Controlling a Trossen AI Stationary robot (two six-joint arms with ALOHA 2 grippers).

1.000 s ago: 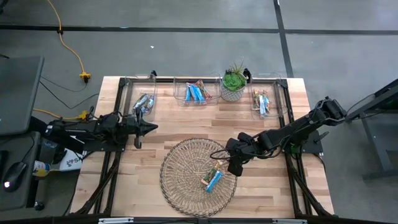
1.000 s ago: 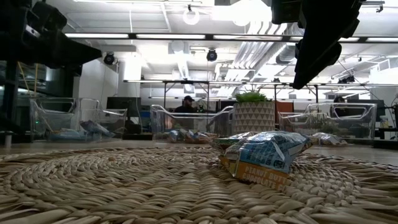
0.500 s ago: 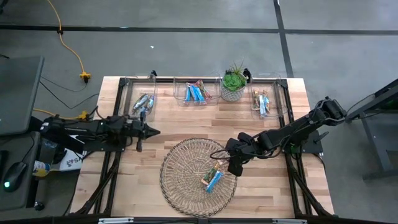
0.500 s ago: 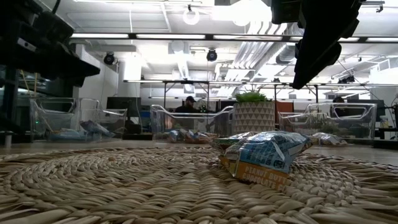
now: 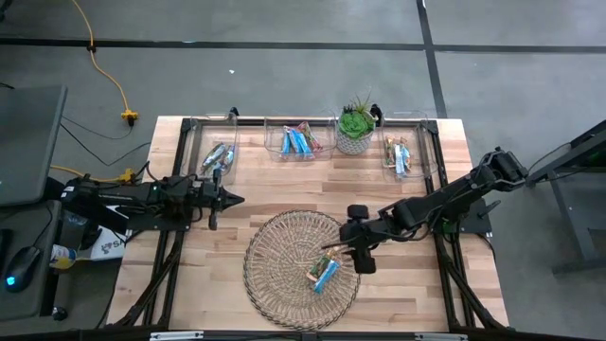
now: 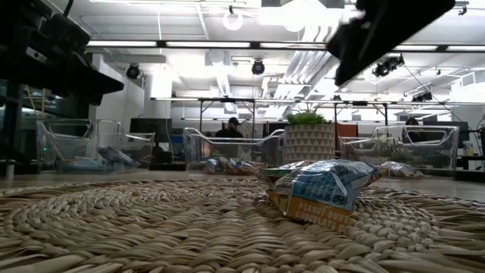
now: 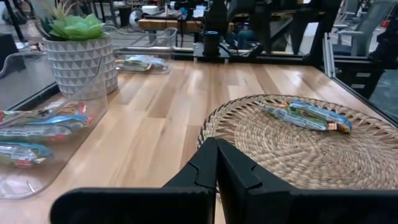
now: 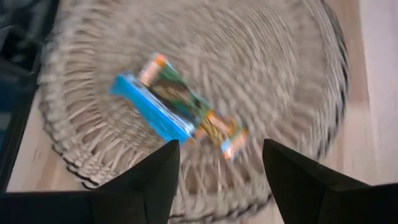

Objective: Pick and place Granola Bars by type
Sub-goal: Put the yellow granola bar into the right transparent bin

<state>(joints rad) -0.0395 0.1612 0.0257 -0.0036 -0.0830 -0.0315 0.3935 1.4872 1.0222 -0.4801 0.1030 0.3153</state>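
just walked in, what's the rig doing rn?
Sorting granola bars by type. The right gripper is open, poised above the two bars left on the woven basket: a blue bar and a green and orange bar lying side by side, neither gripped yet. The left gripper is shut and empty, waiting over the table's left side. Three clear bins along the far edge already hold sorted bars, next to a potted plant.
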